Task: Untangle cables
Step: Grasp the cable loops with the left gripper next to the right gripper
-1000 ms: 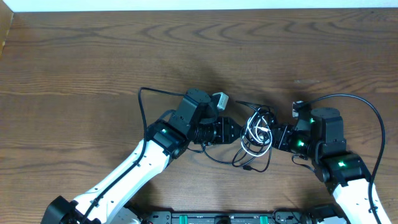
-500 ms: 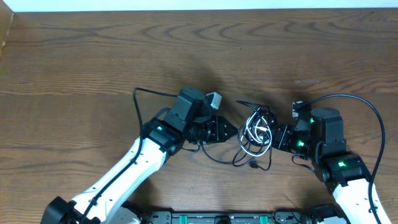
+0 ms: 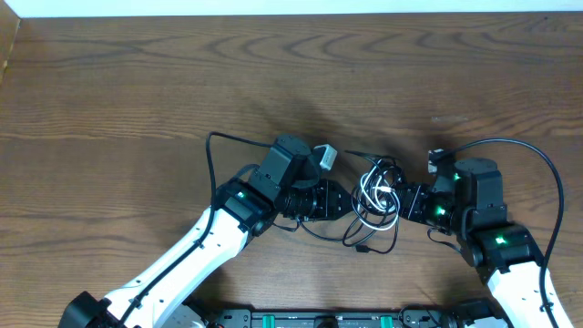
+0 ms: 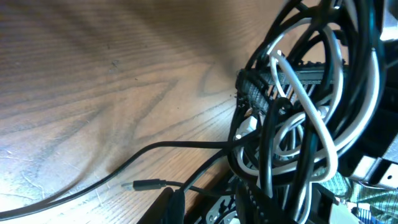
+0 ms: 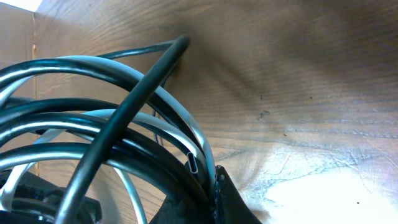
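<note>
Several tangled white and black cables [image 3: 377, 195]; right gripper [image 3: 402, 202] clamps them, state of left gripper [image 3: 351, 200] unclear

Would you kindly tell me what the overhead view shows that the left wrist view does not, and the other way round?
Only overhead: both arms in full, with the left gripper and right gripper flanking the cables from opposite sides. Only the left wrist: a ribbed black piece buried among the loops, seen up close. Both: white and black cords tangled in one bundle above the wooden table.
</note>
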